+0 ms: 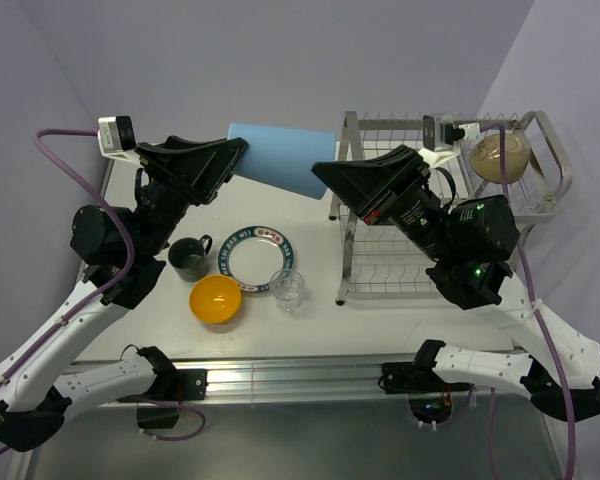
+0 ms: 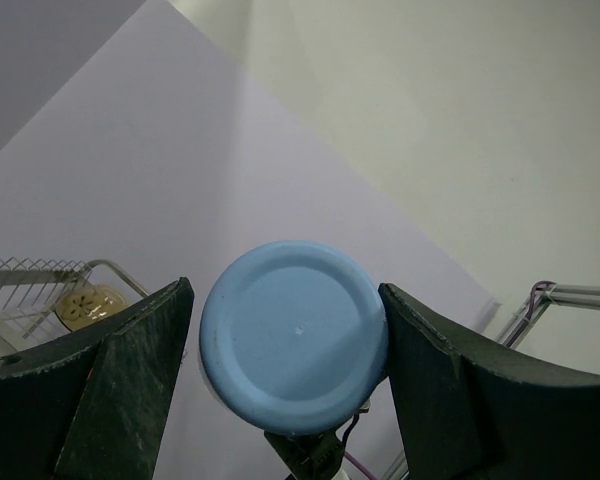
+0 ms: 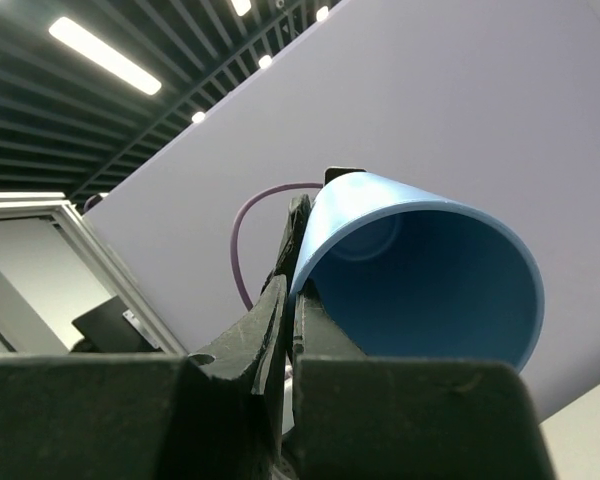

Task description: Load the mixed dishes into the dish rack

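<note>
My left gripper (image 2: 285,290) grasps light blue tumbler (image 1: 280,155) at base; right gripper (image 3: 302,215) clenched on rim, tumbler sideways between them.

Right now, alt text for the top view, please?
A blue tumbler hangs sideways above the table between both arms: the right gripper pinches its rim, and its base sits between the left gripper's fingers. Below sit a mug, plate, orange bowl and glass; a beige bowl sits in the rack.
</note>
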